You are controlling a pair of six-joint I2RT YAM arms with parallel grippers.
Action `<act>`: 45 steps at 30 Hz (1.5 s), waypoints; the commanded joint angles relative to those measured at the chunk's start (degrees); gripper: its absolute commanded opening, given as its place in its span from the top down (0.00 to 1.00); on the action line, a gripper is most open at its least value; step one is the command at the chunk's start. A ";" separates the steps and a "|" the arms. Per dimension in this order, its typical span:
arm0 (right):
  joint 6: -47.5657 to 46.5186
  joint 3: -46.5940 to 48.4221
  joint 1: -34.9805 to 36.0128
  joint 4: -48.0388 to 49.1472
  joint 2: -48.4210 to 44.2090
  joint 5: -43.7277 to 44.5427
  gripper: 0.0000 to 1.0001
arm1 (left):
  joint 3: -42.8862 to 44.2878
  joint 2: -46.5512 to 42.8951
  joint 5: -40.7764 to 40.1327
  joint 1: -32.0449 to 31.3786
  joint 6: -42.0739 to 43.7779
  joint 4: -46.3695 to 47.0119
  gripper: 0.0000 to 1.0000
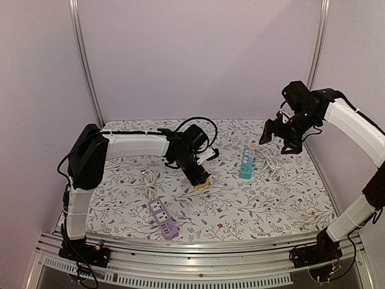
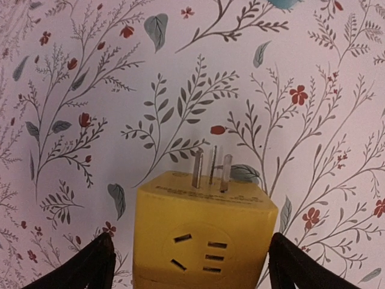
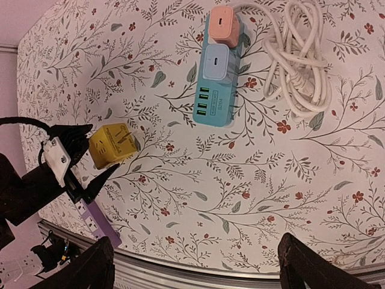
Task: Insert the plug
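A yellow cube plug point(image 2: 204, 235) with three metal prongs on its far face lies on the floral cloth; it also shows in the top view point(image 1: 202, 182) and the right wrist view point(image 3: 112, 144). My left gripper point(image 2: 189, 265) is open, with one finger on each side of the plug and a gap at the left finger point(image 2: 96, 265). The purple power strip point(image 1: 162, 218) lies near the front edge, left of the plug. The teal power strip point(image 1: 247, 164) lies at the back right. My right gripper point(image 1: 280, 135) is open and empty, high above the teal strip.
The teal strip point(image 3: 213, 84) carries a pink adapter point(image 3: 224, 24) and a pale blue one point(image 3: 215, 62). Its coiled white cable point(image 3: 298, 66) lies beside it. Another white cable point(image 1: 148, 180) lies behind the purple strip. An aluminium rail point(image 1: 198, 247) runs along the front edge.
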 commanded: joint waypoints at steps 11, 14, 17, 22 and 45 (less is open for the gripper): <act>-0.81 -0.17 0.20 1.23 0.00 -2.03 0.08 | 2.59 -2.52 1.57 -0.07 1.59 -4.54 0.85; -0.87 0.08 0.20 2.32 0.53 -2.85 0.08 | 1.58 -6.72 4.62 -0.03 -0.26 -4.29 0.86; -0.76 -0.36 0.20 4.63 1.16 -6.76 0.08 | -2.53 -12.60 9.99 -0.03 -1.50 -1.34 0.86; 0.68 -4.00 0.18 14.96 1.48 -21.75 0.07 | -9.51 -22.89 17.61 -0.12 -2.83 3.35 0.84; 15.38 0.46 14.87 33.50 14.47 -43.13 0.01 | -15.70 -37.58 10.05 -5.45 -6.68 5.56 0.83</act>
